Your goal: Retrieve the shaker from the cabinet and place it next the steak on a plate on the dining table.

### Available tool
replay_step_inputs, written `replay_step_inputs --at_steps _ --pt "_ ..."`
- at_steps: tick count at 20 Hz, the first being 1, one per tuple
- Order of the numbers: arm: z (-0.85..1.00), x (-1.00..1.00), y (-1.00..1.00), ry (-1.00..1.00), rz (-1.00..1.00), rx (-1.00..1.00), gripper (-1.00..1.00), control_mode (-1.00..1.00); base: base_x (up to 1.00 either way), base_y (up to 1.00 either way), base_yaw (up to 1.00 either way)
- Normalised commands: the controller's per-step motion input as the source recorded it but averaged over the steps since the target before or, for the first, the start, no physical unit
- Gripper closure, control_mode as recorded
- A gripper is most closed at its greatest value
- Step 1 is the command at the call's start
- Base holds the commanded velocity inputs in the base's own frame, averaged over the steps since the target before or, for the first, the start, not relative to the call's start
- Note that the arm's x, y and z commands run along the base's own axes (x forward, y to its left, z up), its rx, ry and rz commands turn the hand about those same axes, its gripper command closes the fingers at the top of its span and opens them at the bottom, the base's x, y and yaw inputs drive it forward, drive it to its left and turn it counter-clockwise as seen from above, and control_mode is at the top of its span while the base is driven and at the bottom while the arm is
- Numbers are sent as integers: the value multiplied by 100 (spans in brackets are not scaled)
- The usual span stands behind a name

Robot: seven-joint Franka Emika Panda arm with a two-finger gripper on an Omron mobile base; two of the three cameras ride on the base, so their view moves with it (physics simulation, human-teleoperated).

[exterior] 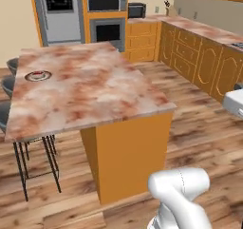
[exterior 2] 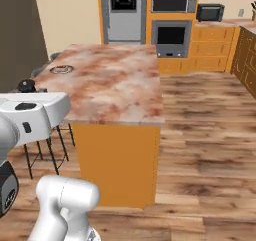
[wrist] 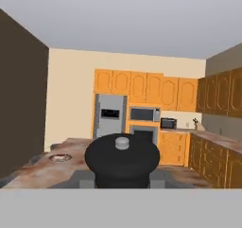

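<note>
In the hand view the shaker [wrist: 122,162] looms as a dark round body with a small grey cap, right in front of the camera. My gripper [wrist: 122,179] is shut on it, with a grey finger [wrist: 83,178] showing on each side. Beyond it lies the dining table [wrist: 38,175] with its marbled top. The plate [exterior: 38,75] with the steak [exterior: 38,73] sits near the table's far left edge, also seen as the plate [exterior 2: 62,69] and the plate [wrist: 60,157]. Orange wall cabinets [wrist: 142,87] hang on the far wall, doors closed.
Dark stools [exterior: 10,88] with thin black legs stand along the table's left side. A fridge [exterior 2: 123,12], microwave [exterior 2: 172,1] and oven [exterior 2: 171,35] line the back wall. A counter with drawer units [exterior: 204,57] runs along the right. Wooden floor lies open right of the table.
</note>
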Motion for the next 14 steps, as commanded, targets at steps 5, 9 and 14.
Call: replay_step_inputs --at_steps 5,9,14 --pt "0 0 0 0 0 0 100 100 0 88 -66" --pt "0 0 0 0 0 0 100 100 -14 100 -42" --pt "0 0 0 0 0 0 100 100 -24 100 -34"
